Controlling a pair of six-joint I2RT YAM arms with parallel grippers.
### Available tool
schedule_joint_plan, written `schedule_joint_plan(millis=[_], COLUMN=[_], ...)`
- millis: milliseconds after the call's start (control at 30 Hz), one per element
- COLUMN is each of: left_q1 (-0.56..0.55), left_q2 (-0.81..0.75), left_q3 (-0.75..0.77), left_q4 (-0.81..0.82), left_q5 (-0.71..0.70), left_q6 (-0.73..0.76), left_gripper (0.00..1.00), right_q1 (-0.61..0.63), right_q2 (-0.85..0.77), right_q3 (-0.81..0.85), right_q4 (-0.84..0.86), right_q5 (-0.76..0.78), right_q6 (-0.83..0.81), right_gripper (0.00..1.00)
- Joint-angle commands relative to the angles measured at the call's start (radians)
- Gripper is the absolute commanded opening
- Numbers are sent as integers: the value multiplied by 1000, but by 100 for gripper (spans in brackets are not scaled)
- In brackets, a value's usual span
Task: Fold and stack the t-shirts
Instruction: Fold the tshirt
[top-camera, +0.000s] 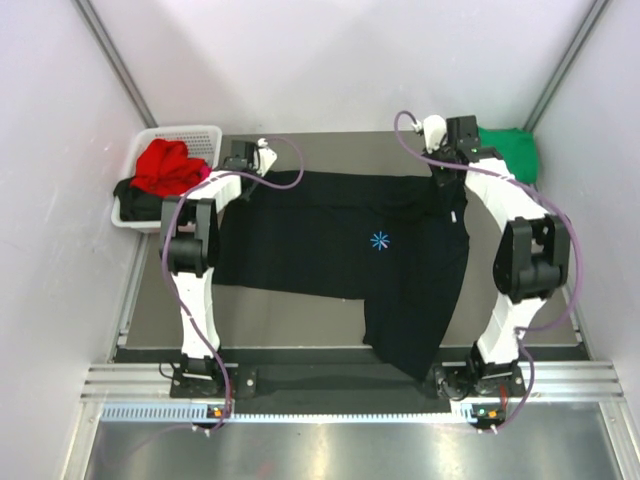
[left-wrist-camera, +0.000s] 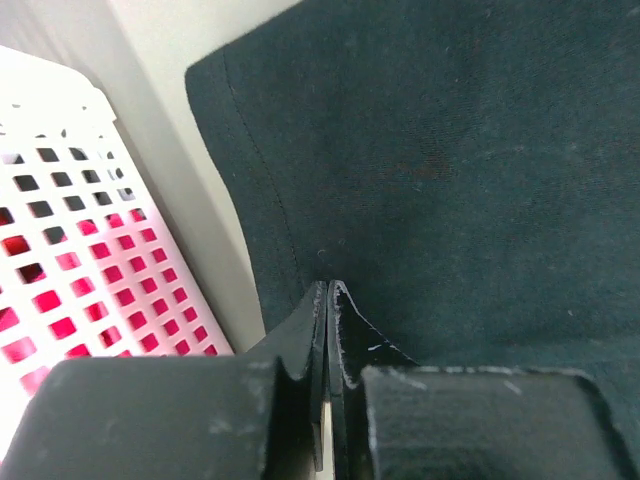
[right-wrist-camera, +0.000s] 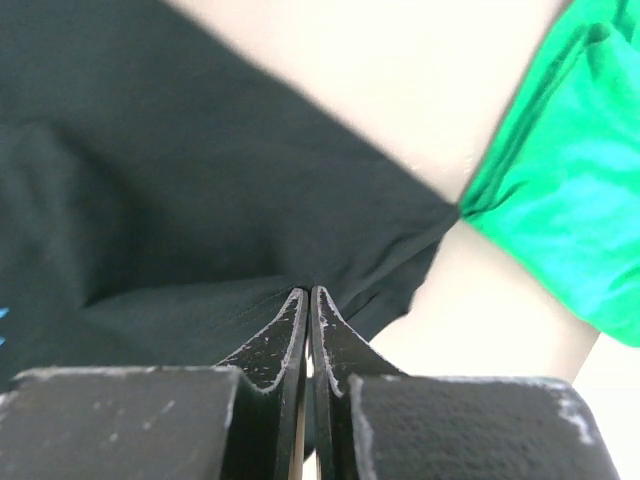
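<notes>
Grey tabletop (top-camera: 300, 320), white walls on three sides. Large black cloth t-shirt (top-camera: 330, 240) w/ small blue chest mark (top-camera: 379, 240) lies spread across centre, one part trailing toward near edge on rt. Left gripper (left-wrist-camera: 328, 290): jaws pressed together at far-left hem, just beside white lattice plastic basket (top-camera: 185, 131); judged to nip the hem, tho no cloth shows betw. the tips. Right gripper (right-wrist-camera: 306, 295): jaws pressed together, empty above far-rt edge, not yet gripping it; cloth lies slack below the tips. Green cloth t-shirt (top-camera: 512, 152) sits in far-rt corner, appears to touch the black one's corner. Red cloth t-shirt (top-camera: 165, 165) lies in basket. Step judged: first fold, far edge over toward near. To do well: raise both ends together at equal height, keep edge taut betw. arms, lay it square on the near hem; don't drag the green one or snag the basket.
</notes>
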Motion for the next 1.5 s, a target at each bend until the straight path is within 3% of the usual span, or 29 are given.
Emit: schedule_joint_plan(millis=[0,167,233,300,500,633,667,800,1100,1467], left_q1=[8,9,9,9,9,9,9,9,9,8], left_q2=[15,43,47,44,17,11,12,18,6,1], left_q3=[2,10,8,7,-10,-29,-30,-24,-30,-43], left_q4=[26,26,28,25,31,42,45,40,40,43], left_q5=[-32,-40,-41,-40,-40,-44,-46,-43,-46,-53], left_q6=[-6,2,2,3,2,2,5,-3,5,2], left_gripper=[0,0,0,0,0,0,0,0,0,0], right_q1=[-29,-28,-22,-14,35,61,70,104,124,104], right_q2=[79,179,184,143,-150,-189,-136,12,199,270], right_q3=[104,176,179,152,-109,-134,-117,-34,109,147], right_q4=[46,54,45,64,238,38,-92,-277,-370,-261], right_q5=[-10,-8,12,48,55,-235,-275,-428,-393,-225], right_q6=[24,33,27,16,-114,-217,-231,-220,-282,-243], right_gripper=[0,0,19,43,53,46,45,43,34,35])
